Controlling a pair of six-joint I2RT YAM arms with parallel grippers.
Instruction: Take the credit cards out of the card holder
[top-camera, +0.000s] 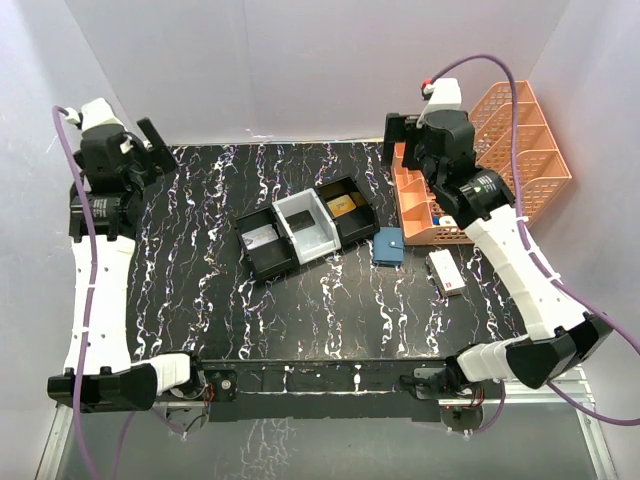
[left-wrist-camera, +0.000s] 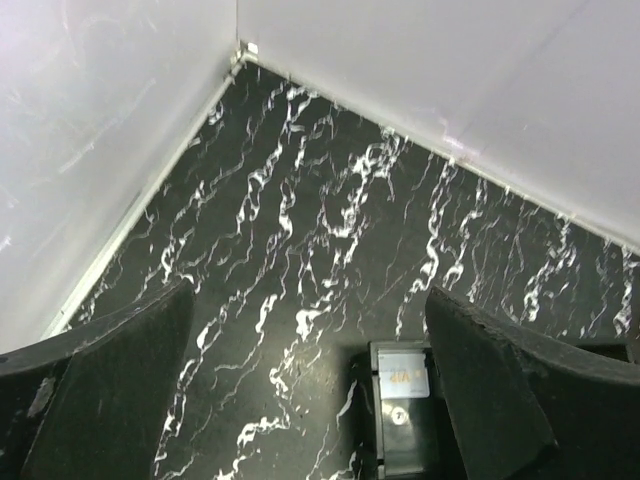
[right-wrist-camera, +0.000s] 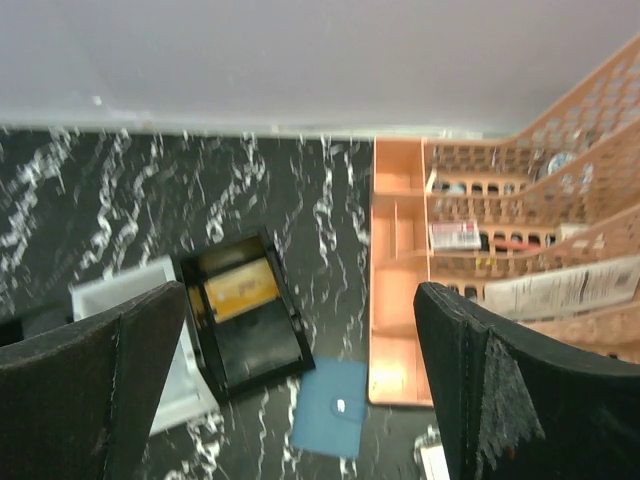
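Working outward from the near edge: finds nothing of the task there. Further in, on the right half of the tabletop (top-camera: 200, 300), meets a white box (top-camera: 446, 272) and, near it to the left, the holder (top-camera: 388, 246), flat, flap seemingly snapped shut, nothing poking out. Just left of that, comes to a three-bin tray (top-camera: 305, 228) with cards (top-camera: 343, 205) already inside, gold in the right bin, greyish in the left. Cannot tell whether the holder has more inside. At the far side, sees the right tool (right-wrist-camera: 300, 390) spread wide and holding nothing, raised beside an orange rack (top-camera: 500, 150) and looking down on the holder. Sees the left tool (left-wrist-camera: 310, 400) equally wide and bare, off in the far left corner, well apart from everything.

Likely troubles, judged from here:
- Skidding the holder across the slick tabletop into the tray or box if pushed from one side only, since so thin a thing offers little edge.
- Lifting the whole holder instead of the flap if the snap resists and nothing pins the body.
- Clipping the rack or the tray wall on the way down, given how close both stand.
- Dragging out several cards at once, or dropping one, through a shallow pinch.
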